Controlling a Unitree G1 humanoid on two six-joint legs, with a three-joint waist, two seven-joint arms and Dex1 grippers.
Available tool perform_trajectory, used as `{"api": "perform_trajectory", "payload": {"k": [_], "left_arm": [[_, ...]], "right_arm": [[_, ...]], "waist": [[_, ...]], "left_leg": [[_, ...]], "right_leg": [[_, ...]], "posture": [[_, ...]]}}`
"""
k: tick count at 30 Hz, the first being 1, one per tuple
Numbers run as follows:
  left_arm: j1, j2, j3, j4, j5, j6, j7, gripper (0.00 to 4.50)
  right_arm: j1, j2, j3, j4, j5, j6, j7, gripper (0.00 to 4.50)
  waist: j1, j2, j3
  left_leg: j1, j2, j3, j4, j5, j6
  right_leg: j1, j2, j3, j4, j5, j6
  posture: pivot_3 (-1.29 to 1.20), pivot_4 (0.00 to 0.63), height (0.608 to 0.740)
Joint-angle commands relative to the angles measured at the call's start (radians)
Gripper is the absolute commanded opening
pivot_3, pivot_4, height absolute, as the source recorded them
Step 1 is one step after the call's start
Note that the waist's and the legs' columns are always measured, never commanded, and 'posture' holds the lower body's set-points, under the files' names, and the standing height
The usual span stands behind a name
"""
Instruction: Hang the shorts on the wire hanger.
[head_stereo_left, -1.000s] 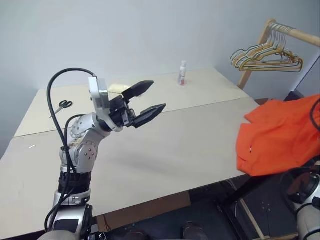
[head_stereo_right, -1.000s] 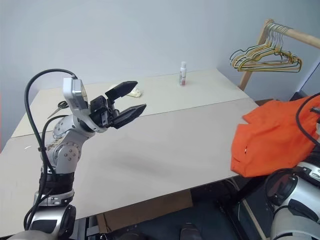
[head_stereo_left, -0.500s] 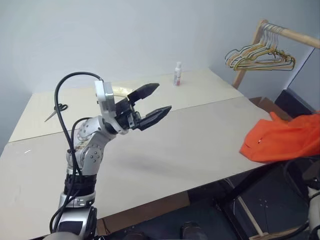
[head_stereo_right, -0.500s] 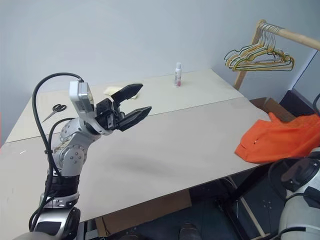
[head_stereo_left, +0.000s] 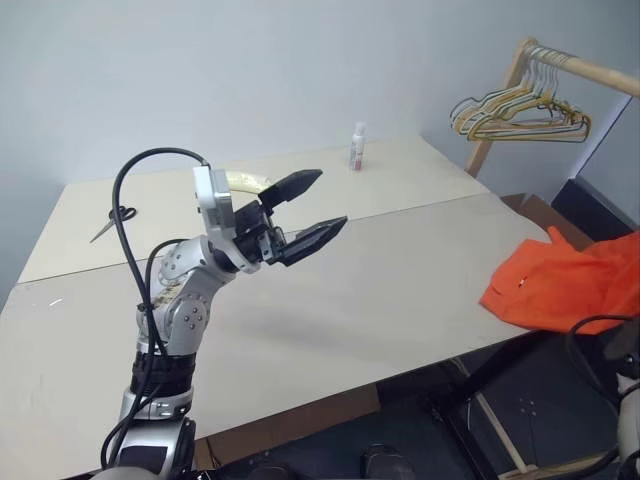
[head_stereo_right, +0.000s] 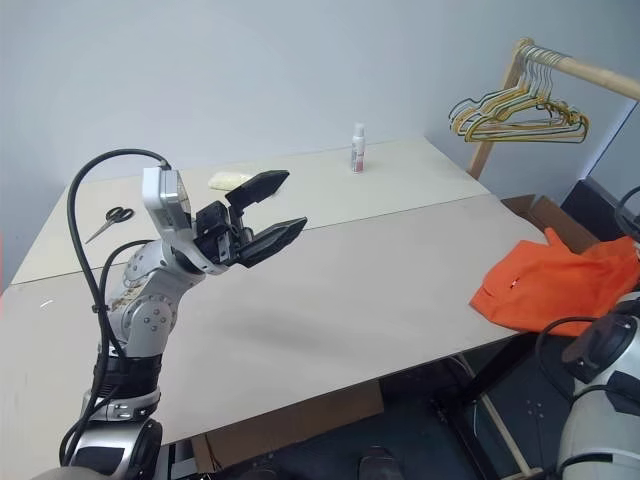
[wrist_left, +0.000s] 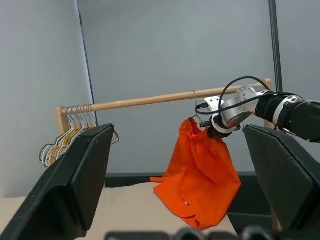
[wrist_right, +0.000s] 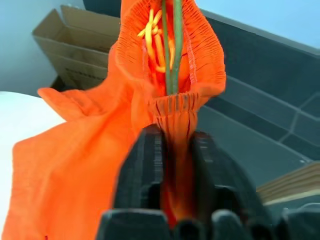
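I am in a bare test room or lab, not a home: plain grey walls around one wide pale tabletop (head_stereo_right: 330, 300). At its far right corner stands a wooden rack (head_stereo_right: 580, 70) with bunched hangers (head_stereo_right: 515, 118). On the tabletop's far edge stand a small bottle (head_stereo_right: 358, 147) and scissors (head_stereo_right: 108, 217); an open cardboard box sits beside it on the floor

A pale table (head_stereo_left: 400, 280) carries scissors (head_stereo_right: 110, 217) and a small bottle (head_stereo_left: 357, 146) — bunched hangers (head_stereo_left: 520, 115) hang on a wooden rack (head_stereo_left: 585, 70).
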Motion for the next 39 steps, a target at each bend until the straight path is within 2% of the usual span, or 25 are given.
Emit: {"api": "perform_trajectory", "payload": {"k": [1, 7, 11, 16, 22, 26, 30, 34, 39], "left_arm": [[-0.009, 0.000, 0.006, -0.043, -0.004, -0.019, 0.004, 4.50], [-0.012, 0.004, 0.007, -0.043, -0.001, -0.014, 0.009, 4.50], [-0.011, 0.010, 0.004, -0.044, 0.006, -0.008, 0.019, 4.50], [-0.010, 0.042, -0.002, -0.049, 0.043, 0.016, 0.061, 4.50], [0.009, 0.150, 0.048, -0.033, 0.069, 0.068, 0.089, 4.50], [0.076, 0.234, 0.103, -0.045, 0.077, 0.075, 0.079, 4.50], [0.166, 0.310, 0.139, -0.070, 0.096, 0.080, 0.079, 4.50], [0.259, 0.370, 0.172, -0.103, 0.104, 0.104, 0.084, 4.50], [0.376, 0.406, 0.213, -0.150, 0.127, 0.101, 0.100, 4.50]], "right_arm": [[0.001, 0.001, 0.027, -0.071, -0.012, -0.010, -0.033, 2.39], [0.027, 0.014, 0.132, -0.154, -0.088, -0.030, -0.075, 4.48], [0.033, 0.020, 0.188, -0.196, -0.132, -0.049, -0.101, 4.48], [0.086, 0.013, 0.379, -0.282, -0.307, -0.274, -0.168, 4.48], [0.091, 0.029, 0.516, -0.303, -0.364, -0.534, -0.026, 4.48], [0.110, 0.058, 0.598, -0.346, -0.384, -0.660, 0.104, 4.48], [0.228, 0.095, 0.588, -0.581, -0.190, -0.692, 0.473, 4.48], [0.393, 0.053, 0.585, -0.826, -0.015, -0.641, 0.819, 4.48], [0.524, 0.005, 0.636, -0.919, -0.004, -0.708, 1.039, 4.48]], "waist": [[0.001, 0.000, 0.000], [0.001, 0.001, 0.000], [0.001, 0.002, 0.000], [0.000, 0.003, 0.000], [-0.002, 0.003, 0.000], [0.000, 0.003, 0.000], [0.021, 0.003, 0.001], [0.061, 0.003, 0.001], [0.118, 0.003, 0.002]], "left_leg": [[0.000, 0.000, 0.000, 0.000, 0.000, 0.000], [0.000, 0.000, 0.000, 0.000, 0.001, -0.001], [0.000, 0.000, 0.000, 0.000, 0.001, -0.001], [0.000, 0.000, 0.000, 0.000, 0.002, -0.003], [0.001, 0.000, 0.001, 0.000, 0.003, -0.005], [0.001, 0.001, 0.000, -0.001, 0.003, -0.005], [0.001, 0.001, -0.002, -0.002, 0.003, -0.006], [-0.001, 0.001, -0.006, -0.002, 0.004, -0.007], [-0.007, 0.000, -0.010, -0.002, 0.004, -0.008]], "right_leg": [[0.000, 0.000, 0.000, 0.000, 0.000, 0.000], [0.000, 0.000, 0.000, -0.001, 0.000, 0.000], [0.000, 0.000, 0.000, -0.001, 0.000, 0.001], [-0.001, 0.000, 0.000, 0.000, 0.000, 0.001], [-0.001, 0.001, 0.000, 0.000, 0.001, 0.002], [-0.002, 0.002, 0.000, 0.001, 0.001, 0.002], [-0.002, 0.002, -0.002, 0.002, 0.001, 0.002], [-0.004, 0.001, -0.006, 0.005, 0.001, 0.003], [-0.007, -0.001, -0.012, 0.003, 0.001, 0.002]], "posture": [[-0.01, 0.000, 0.740], [0.00, 0.000, 0.740], [0.00, 0.000, 0.740], [0.01, 0.000, 0.740], [0.05, 0.000, 0.740], [0.09, 0.000, 0.740], [0.16, 0.000, 0.740], [0.20, 0.000, 0.740], [0.24, 0.000, 0.740]]}}
